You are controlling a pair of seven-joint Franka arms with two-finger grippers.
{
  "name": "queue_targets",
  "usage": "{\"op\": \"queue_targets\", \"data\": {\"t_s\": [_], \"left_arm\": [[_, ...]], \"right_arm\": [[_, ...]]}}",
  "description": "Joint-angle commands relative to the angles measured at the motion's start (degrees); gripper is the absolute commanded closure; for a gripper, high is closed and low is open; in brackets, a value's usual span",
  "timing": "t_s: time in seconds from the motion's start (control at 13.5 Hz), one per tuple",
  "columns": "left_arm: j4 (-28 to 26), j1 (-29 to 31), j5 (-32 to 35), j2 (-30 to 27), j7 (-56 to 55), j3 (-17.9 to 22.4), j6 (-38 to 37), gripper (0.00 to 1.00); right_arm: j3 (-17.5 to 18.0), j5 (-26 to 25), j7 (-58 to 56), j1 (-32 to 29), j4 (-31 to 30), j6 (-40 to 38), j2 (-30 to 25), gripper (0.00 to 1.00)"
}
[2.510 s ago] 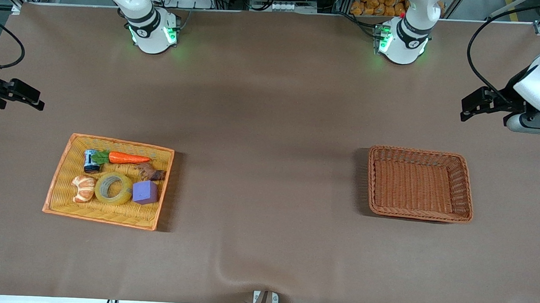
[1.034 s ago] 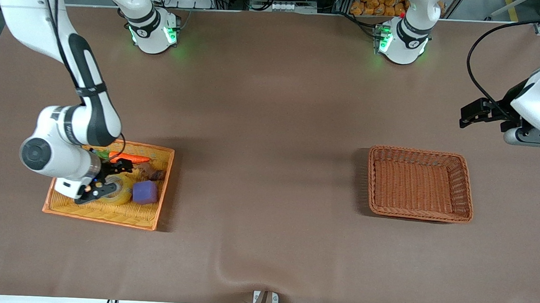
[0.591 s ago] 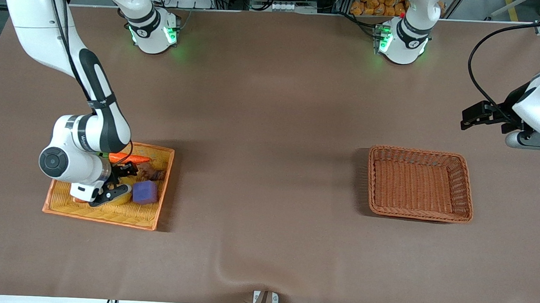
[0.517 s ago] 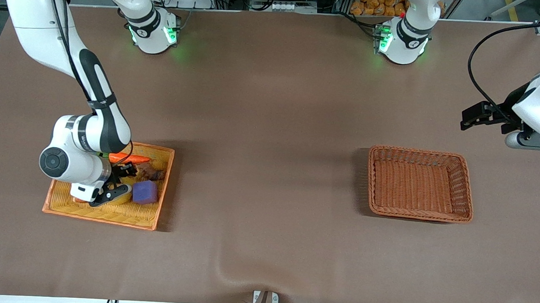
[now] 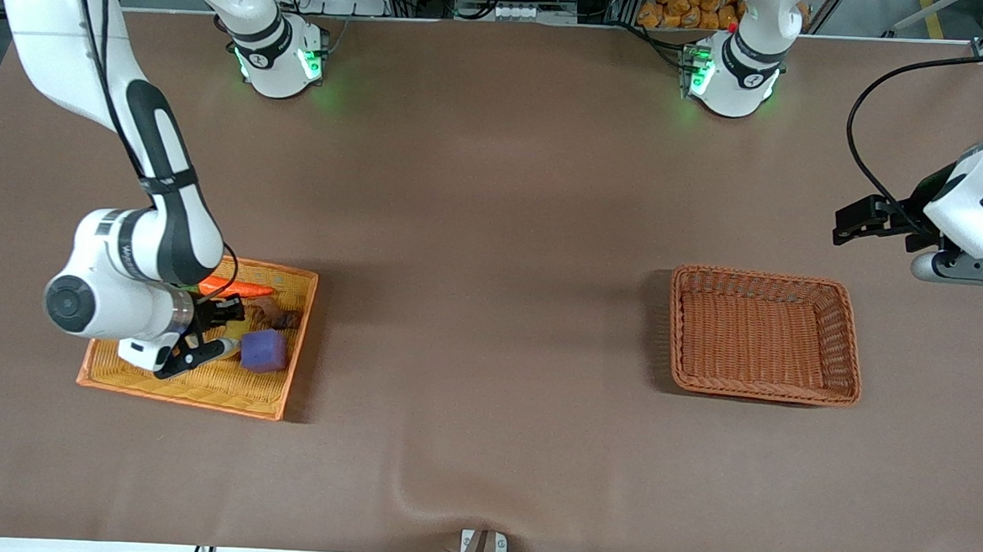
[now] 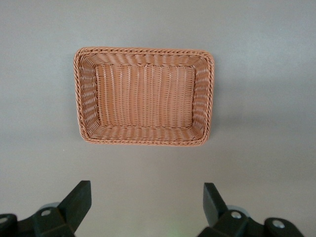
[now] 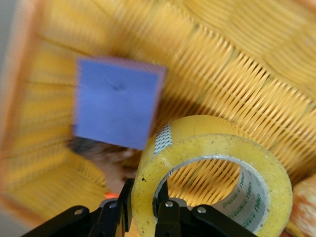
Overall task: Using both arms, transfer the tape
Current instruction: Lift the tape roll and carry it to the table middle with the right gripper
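The tape (image 7: 197,143), a yellowish translucent roll with a pale core, is held tilted just above the yellow woven tray (image 5: 182,399). My right gripper (image 7: 145,197) is shut on its wall, with one finger inside the ring and one outside. In the front view the right gripper (image 5: 200,345) is over the tray and hides most of the roll. My left gripper (image 5: 849,226) is open and empty, in the air over the table near the brown wicker basket (image 5: 761,275). It also shows in the left wrist view (image 6: 145,207), with the basket (image 6: 143,50) below it.
In the tray a purple cube (image 5: 264,351) lies beside the tape and also shows in the right wrist view (image 7: 116,108). A toy carrot (image 5: 234,288) and a brown lump (image 5: 275,317) lie farther from the front camera. The brown basket holds nothing.
My right arm came in from the table's end to the tray and shut on the tape. In the last half second it tilted the roll up off the tray. The left gripper shifted slightly.
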Motion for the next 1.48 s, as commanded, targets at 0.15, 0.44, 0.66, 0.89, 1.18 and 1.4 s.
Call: {"op": "queue_targets", "data": {"t_s": [0.15,0.44,0.66,0.89,1.18,1.4], "left_arm": [[-0.61,0.18,0.88,-0.26,-0.34,-0.41,1.18,0.0],[-0.61,0.18,0.88,0.01,-0.25,-0.41,1.27,0.0],[-0.61,0.35,0.88,-0.17,0.01,-0.41,1.27,0.0],[-0.61,0.44,0.88,-0.26,0.19,-0.41,1.27,0.0],[-0.7,0.7,0.88,-0.43,0.19,-0.41,1.18,0.0],[-0.79,0.88,0.79,-0.7,0.28,-0.33,0.66,0.0]], "right_arm": [[0.82,0.84,8.17,6.92,12.14,-10.73,-3.09,1.0],[0.74,0.57,30.54,21.23,15.31,-7.33,-1.17,1.0],[0.82,0.66,45.68,30.99,15.67,6.88,3.3,1.0],[0.82,0.66,58.44,38.65,19.43,19.02,12.86,1.0],[0.74,0.57,59.61,41.92,26.57,20.64,23.35,1.0],[0.74,0.57,61.8,40.61,26.57,18.2,21.0,0.11]]}}
